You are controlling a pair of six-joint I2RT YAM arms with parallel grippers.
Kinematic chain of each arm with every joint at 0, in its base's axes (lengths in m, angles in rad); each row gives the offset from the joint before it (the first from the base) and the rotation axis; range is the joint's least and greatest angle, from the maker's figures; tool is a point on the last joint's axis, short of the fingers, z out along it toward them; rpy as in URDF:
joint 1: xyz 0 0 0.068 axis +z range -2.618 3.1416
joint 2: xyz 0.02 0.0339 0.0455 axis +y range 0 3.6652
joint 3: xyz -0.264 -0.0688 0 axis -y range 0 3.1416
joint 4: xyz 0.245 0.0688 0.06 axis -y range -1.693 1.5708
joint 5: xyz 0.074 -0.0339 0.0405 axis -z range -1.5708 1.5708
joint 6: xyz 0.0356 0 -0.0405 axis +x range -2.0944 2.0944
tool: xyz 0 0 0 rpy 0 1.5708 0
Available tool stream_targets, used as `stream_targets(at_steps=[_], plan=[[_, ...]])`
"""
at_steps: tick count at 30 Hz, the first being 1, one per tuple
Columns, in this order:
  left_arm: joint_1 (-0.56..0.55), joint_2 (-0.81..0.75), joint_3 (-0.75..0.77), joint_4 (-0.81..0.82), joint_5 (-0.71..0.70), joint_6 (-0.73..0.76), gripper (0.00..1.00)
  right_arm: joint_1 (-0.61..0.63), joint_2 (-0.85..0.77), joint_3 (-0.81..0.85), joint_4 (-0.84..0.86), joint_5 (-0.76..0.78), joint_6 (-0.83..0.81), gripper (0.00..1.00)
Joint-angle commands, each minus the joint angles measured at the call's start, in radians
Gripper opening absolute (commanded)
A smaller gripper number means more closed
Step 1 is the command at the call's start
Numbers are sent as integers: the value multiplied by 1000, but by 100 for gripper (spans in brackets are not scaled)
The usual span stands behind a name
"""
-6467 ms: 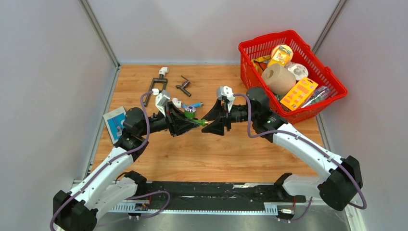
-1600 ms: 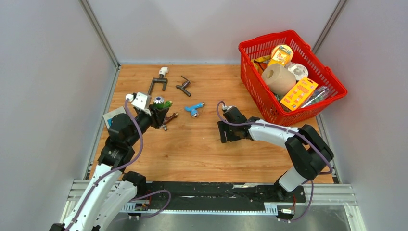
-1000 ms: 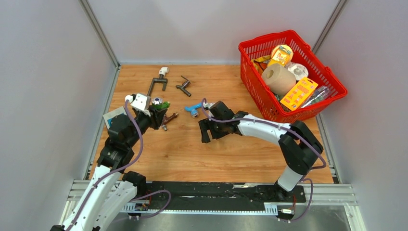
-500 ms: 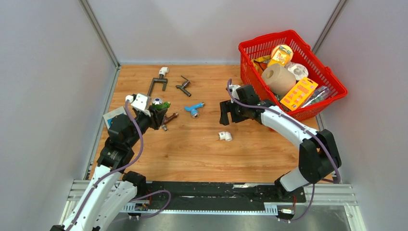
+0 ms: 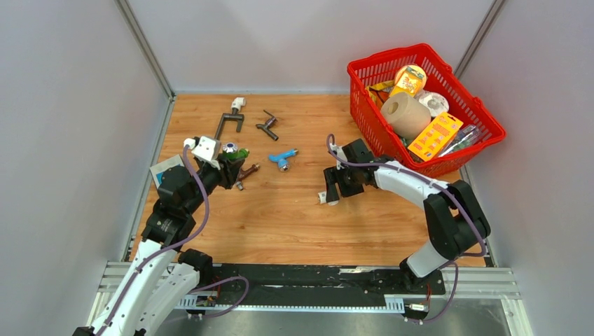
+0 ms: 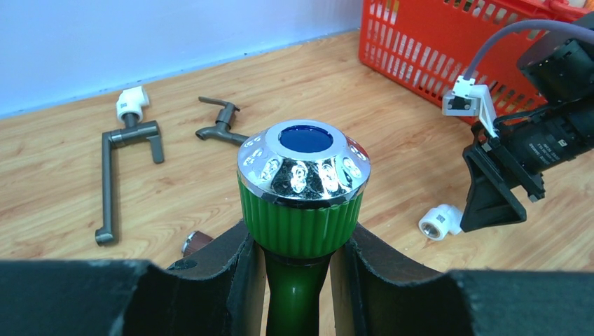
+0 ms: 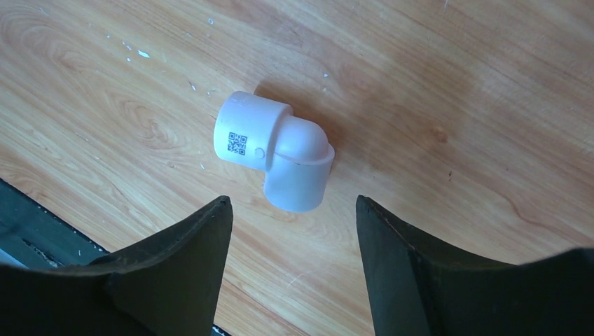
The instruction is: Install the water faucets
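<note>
My left gripper [image 5: 228, 159] is shut on the green faucet [image 5: 238, 152], clamping its stem below the ribbed knob with the chrome cap [image 6: 303, 203]. The brown faucet [image 5: 245, 171] lies just right of it. The blue faucet [image 5: 282, 158] lies mid-table and the dark grey faucet [image 5: 267, 124] further back. My right gripper [image 5: 332, 187] is open and hovers over a white elbow fitting [image 5: 324, 199]. In the right wrist view the elbow [image 7: 277, 150] lies on the wood just ahead of my open gripper [image 7: 291, 210], untouched.
A grey bent pipe [image 5: 228, 122] with a white elbow on its end [image 5: 239, 103] lies at the back left. A red basket [image 5: 490, 119] full of groceries stands at the back right. A blue-and-white packet [image 5: 165, 176] lies by the left wall.
The white elbow now lies loose on the table. My right gripper pulled back toward the basket, then came down over the elbow. The left arm has moved aside with the green faucet.
</note>
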Motion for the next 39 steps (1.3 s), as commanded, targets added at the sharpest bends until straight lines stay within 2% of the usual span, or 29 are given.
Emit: stream_targets(at_steps=[1,13,25,32,35,39], plan=[[5,-3,10,25,17,15,0,18,18,0,39,17,-20,66],[4,2,11,25,17,16,0,77,63,2,56,194,-5,62],[4,-3,10,23,17,13,0,144,117,3,74,275,-14,61],[4,-3,10,23,17,8,0,162,126,0,79,327,-19,57],[4,-3,8,25,20,7,0,167,129,0,82,333,-14,57],[5,-3,8,26,22,7,0,178,135,6,86,346,-12,62]])
